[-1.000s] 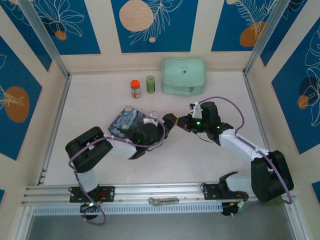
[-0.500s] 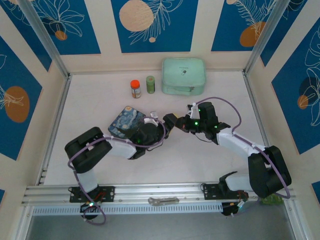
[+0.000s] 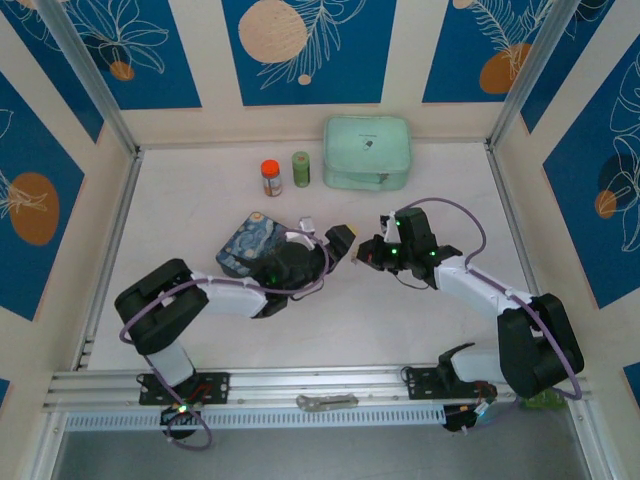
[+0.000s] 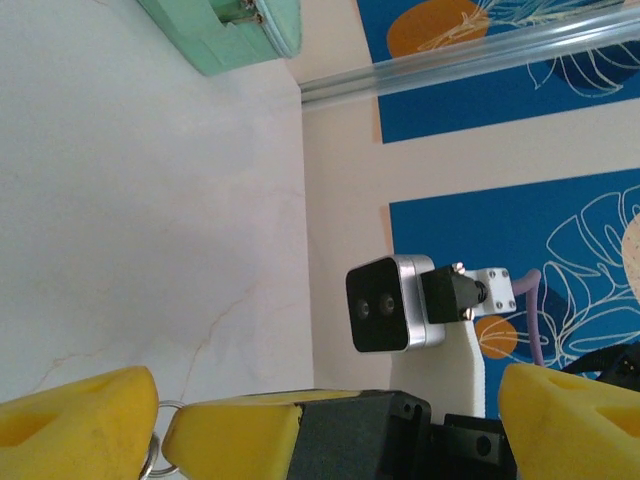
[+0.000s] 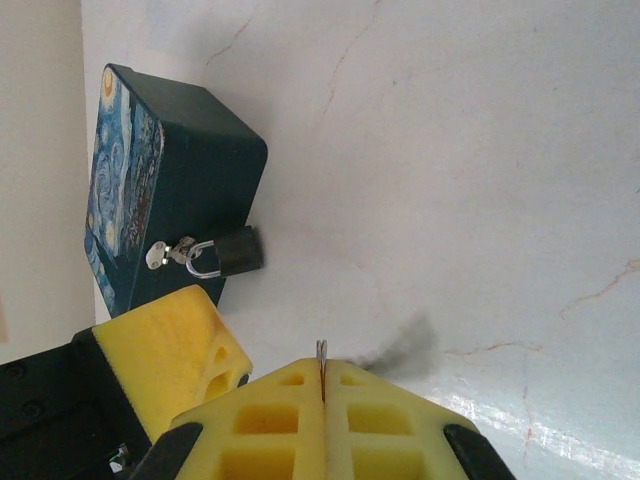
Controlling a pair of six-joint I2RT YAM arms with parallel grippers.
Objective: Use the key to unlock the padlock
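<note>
The padlock [image 5: 225, 252] is small and dark, and its thin shackle hangs through the hasp on the side of the blue painted tin [image 5: 165, 190]. It rests against the tin on the white table. My right gripper [image 5: 322, 372] is shut on the key [image 5: 322, 350], whose thin silvery tip pokes out between the yellow pads, a short way from the padlock. My left gripper [image 3: 343, 240] stands open beside the tin [image 3: 243, 247], facing the right gripper [image 3: 366, 252]. One of its fingers [image 5: 170, 340] lies just below the padlock. A small metal ring [image 4: 155, 462] shows by the left finger.
A mint green case [image 3: 366, 152] sits at the back of the table, with an orange-lidded jar [image 3: 271, 177] and a green jar [image 3: 301, 168] to its left. A silvery tool [image 3: 325, 402] lies on the front rail. Metal frame posts line both sides.
The left arm's elbow has swung left and lower, and its gripper has turned a little. The right gripper has dipped slightly, so a small gap separates the two.
</note>
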